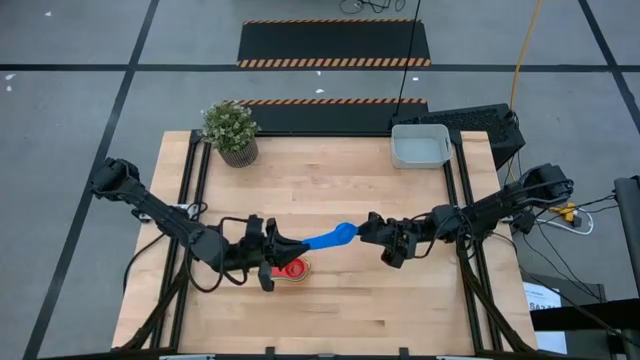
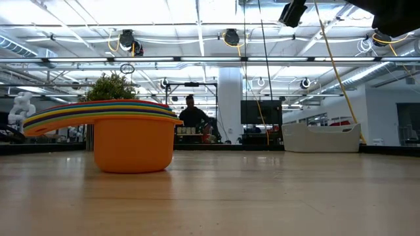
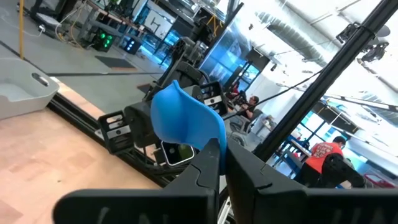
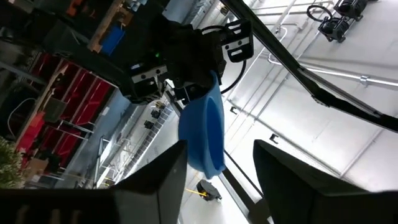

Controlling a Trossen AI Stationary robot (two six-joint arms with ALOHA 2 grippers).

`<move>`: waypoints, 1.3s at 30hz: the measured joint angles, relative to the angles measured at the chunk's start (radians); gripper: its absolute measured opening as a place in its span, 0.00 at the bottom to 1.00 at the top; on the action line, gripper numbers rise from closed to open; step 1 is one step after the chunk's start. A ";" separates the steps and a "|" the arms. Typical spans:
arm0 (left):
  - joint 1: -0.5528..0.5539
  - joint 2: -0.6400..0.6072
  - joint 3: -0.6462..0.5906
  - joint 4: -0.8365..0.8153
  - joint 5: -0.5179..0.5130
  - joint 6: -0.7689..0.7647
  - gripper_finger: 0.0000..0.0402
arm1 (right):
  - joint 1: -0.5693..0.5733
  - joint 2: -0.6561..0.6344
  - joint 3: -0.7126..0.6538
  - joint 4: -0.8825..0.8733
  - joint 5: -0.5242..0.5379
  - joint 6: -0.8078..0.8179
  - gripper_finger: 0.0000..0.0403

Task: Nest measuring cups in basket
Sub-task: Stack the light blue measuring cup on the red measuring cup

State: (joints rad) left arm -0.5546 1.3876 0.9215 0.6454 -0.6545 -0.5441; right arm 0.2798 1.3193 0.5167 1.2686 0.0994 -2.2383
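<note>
A blue measuring cup (image 1: 330,238) hangs level above the table's middle, its handle in my shut left gripper (image 1: 280,245) and its bowl (image 4: 202,134) toward my right gripper (image 1: 368,226). The right gripper's open fingers stand on either side of that bowl. Below the left gripper, a stack of nested measuring cups (image 2: 134,141) rests upright on the table, orange outermost and red inside (image 1: 292,268). The light-grey basket (image 1: 420,146) sits at the far right of the table. My left gripper pinches the blue cup's handle (image 3: 214,149) between its two fingers, coming level from the table's left side along the handle. The cup is lifted clear of the table, with its bowl (image 3: 186,118) sticking out beyond the fingertips. My right gripper has one finger (image 4: 168,171) close against the bowl; I cannot tell whether it touches. The other finger (image 4: 280,171) stands apart from it.
A potted green plant (image 1: 231,130) stands at the table's far left corner. Bare wood lies between the stack and the basket (image 2: 321,137). People show in the room beyond the table.
</note>
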 joint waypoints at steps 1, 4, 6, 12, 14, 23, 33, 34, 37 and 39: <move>0.001 0.000 0.000 -0.006 0.000 -0.009 0.05 | 0.000 0.000 0.000 0.000 0.000 0.000 0.43; 0.005 0.000 0.000 -0.035 0.000 -0.037 0.05 | 0.000 0.000 0.000 0.000 0.000 0.000 0.40; 0.005 0.000 0.000 -0.043 0.000 -0.042 0.02 | 0.000 0.000 0.000 -0.001 0.001 0.000 0.39; 0.006 0.000 0.000 -0.049 -0.021 -0.047 0.06 | 0.000 0.000 0.000 -0.003 0.001 0.000 0.32; 0.007 0.000 0.000 -0.053 -0.027 -0.050 0.07 | 0.000 0.000 0.000 -0.008 0.001 0.000 0.29; 0.026 0.000 0.000 -0.071 -0.021 -0.077 0.02 | 0.000 0.000 0.000 -0.032 0.005 0.000 0.12; 0.033 0.000 0.000 -0.075 -0.027 -0.091 0.09 | 0.001 0.000 0.000 -0.046 0.005 0.021 0.01; 0.033 0.000 0.000 -0.075 -0.027 -0.084 0.09 | 0.001 0.000 0.000 -0.046 0.005 0.027 0.01; 0.031 0.000 0.000 -0.075 -0.027 -0.035 0.09 | 0.001 0.000 0.000 -0.046 0.015 0.042 0.00; 0.027 0.000 0.000 -0.072 -0.028 0.015 0.10 | 0.001 0.000 0.000 -0.046 0.032 0.058 0.00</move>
State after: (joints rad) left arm -0.5271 1.3876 0.9211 0.5737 -0.6824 -0.5288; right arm 0.2806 1.3197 0.5167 1.2222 0.1314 -2.1803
